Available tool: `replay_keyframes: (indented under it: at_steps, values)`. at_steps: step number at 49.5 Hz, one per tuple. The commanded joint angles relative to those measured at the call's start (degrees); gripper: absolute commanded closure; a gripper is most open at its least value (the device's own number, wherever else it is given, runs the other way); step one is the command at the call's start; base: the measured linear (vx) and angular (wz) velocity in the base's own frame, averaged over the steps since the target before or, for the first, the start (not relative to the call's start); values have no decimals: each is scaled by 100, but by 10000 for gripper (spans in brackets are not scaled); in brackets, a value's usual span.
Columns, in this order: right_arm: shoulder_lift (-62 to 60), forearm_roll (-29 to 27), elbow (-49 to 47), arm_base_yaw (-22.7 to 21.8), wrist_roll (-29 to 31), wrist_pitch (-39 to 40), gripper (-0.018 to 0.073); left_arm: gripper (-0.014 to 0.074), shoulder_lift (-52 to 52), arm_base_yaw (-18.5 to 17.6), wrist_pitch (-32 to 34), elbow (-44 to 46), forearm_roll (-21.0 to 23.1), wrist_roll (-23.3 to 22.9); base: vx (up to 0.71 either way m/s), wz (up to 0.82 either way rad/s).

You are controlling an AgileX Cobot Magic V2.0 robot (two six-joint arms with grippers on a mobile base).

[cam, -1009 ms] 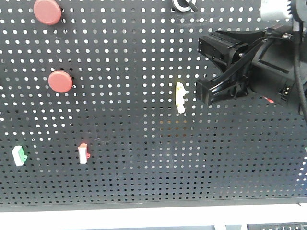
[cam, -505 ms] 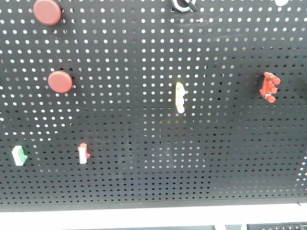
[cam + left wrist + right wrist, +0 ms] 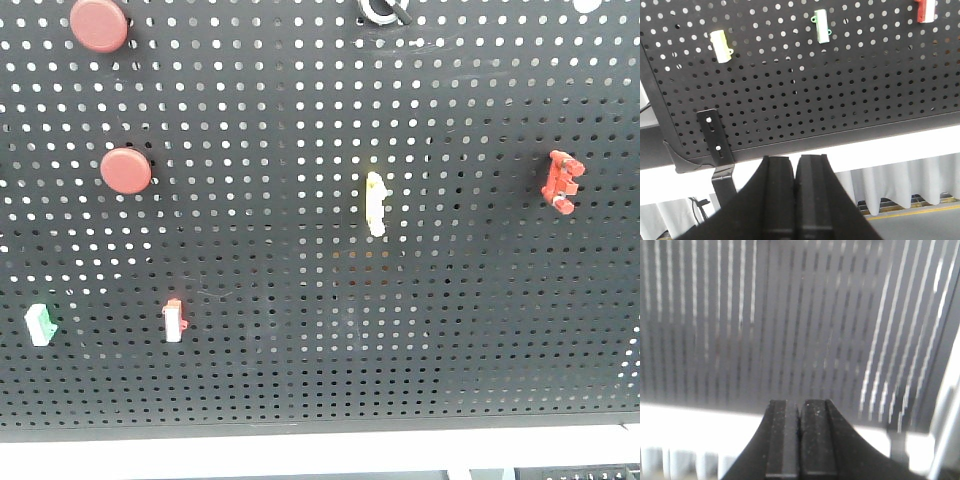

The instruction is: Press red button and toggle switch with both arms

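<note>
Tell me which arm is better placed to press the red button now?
Probably left. The red button sits at the board's upper left, and the left gripper, shut, faces the board's lower edge. The right gripper's view is blurred streaks, so its place is unclear.
</note>
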State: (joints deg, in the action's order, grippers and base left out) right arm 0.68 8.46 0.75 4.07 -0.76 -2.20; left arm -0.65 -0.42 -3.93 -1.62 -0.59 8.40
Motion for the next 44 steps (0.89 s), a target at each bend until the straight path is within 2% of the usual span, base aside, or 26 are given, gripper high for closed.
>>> replay_keyframes:
  at_steps: [1, 6, 44]
  values:
    - [-237, -324, 152, -25, 408, 113, 559, 594, -97, 11, 454, -190, 59, -29, 0, 0]
    - [-175, -314, 165, -25, 647, -37, 559, 594, -89, 11, 454, -190, 59, -29, 0, 0]
    - [-180, -314, 165, -25, 611, -39, 559, 594, -89, 11, 454, -190, 59, -29, 0, 0]
